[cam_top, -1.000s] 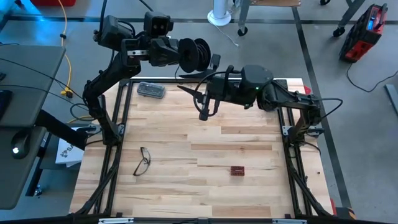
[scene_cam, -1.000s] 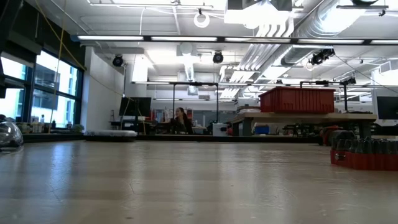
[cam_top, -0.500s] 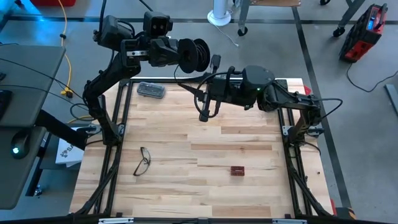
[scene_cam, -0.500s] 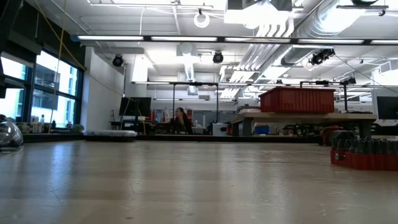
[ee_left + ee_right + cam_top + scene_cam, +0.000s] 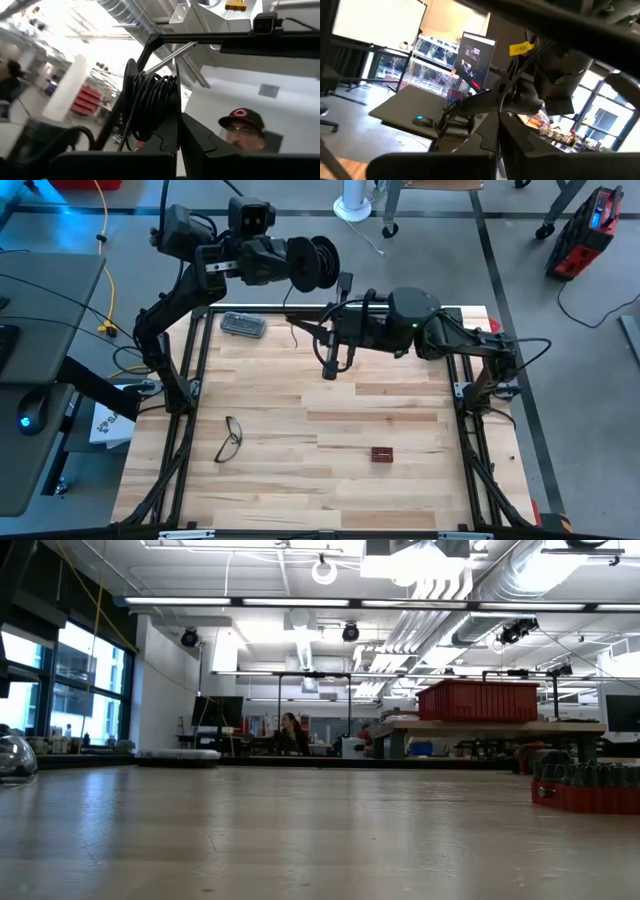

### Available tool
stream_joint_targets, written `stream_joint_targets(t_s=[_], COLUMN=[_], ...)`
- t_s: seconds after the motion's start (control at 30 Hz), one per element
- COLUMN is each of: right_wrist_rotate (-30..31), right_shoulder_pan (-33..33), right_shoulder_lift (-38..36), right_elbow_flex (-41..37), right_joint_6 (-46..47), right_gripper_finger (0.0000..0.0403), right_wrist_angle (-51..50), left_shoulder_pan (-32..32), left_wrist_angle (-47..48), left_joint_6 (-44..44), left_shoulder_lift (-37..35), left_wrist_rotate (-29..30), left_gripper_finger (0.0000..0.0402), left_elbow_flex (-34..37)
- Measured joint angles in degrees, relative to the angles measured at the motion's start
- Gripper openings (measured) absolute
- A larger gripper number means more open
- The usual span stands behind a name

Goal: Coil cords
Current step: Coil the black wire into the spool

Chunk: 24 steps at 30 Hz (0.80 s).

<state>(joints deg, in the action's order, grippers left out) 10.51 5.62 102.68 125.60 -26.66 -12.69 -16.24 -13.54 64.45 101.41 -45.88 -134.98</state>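
- We see the reel (image 5: 318,263) of dark wire held up in the air past the far edge of the table (image 5: 400,430), wound thick with black cord.
- In the left wrist view the reel (image 5: 150,107) sits upright right at the tips of the left gripper (image 5: 179,131), whose fingers are pressed together on its edge.
- From the high view, the left gripper (image 5: 290,265) reaches in from the far left corner, and its arm rises from the table's left side.
- A thin strand of wire (image 5: 292,332) hangs down toward the far part of the table, near the right gripper (image 5: 296,323).
- The right gripper's fingers are pressed together; we cannot tell whether the thin wire is caught between them.
- The right arm stretches across from the table's right side, over the far half.
- On the wood lie a small dark case (image 5: 243,325) near the far left corner, eyeglasses (image 5: 229,439) near the left side, and a small red block (image 5: 381,453) toward the near side.
- In the low view a red block (image 5: 585,790) shows at the right, and a person (image 5: 291,733) sits far back in the room.
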Motion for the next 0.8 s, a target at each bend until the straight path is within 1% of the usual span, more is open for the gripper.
stream_joint_targets(t_s=[0.07, 0.2, 0.4, 0.5, 0.63, 0.8], right_wrist_rotate=[0.0, 1.2, 6.1, 7.2, 8.2, 8.2], right_shoulder_pan=[0.5, 2.3, 4.6, 5.1, 5.6, 5.9], right_shoulder_lift=[-0.6, -2.0, -2.8, -3.4, -4.6, -6.7], right_elbow_flex=[0.0, 0.0, 0.1, 0.1, 0.0, 0.0], right_joint_6=[1.0, 1.3, 0.8, 0.7, 1.1, 1.8], right_gripper_finger=[0.0002, 0.0001, 0.0001, 0.0, 0.0, 0.0], right_wrist_angle=[-0.7, -3.1, -5.3, -6.8, -10.1, -12.1], left_shoulder_pan=[-0.7, -3.6, -6.7, -7.5, -8.4, -10.3], left_wrist_angle=[0.1, 0.3, 0.4, 1.4, 8.9, 22.0], left_joint_6=[-1.9, -2.6, -1.9, 0.0, 0.7, -4.9], left_shoulder_lift=[0.0, -0.3, -0.4, -0.5, -2.1, -5.9], left_wrist_rotate=[0.2, 1.7, 1.2, 0.5, -0.2, 0.4], left_gripper_finger=[0.0003, 0.0003, 0.0003, 0.0003, 0.0003, 0.0003], left_elbow_flex=[0.0, 0.0, 0.0, 0.0, 0.0, 0.0])
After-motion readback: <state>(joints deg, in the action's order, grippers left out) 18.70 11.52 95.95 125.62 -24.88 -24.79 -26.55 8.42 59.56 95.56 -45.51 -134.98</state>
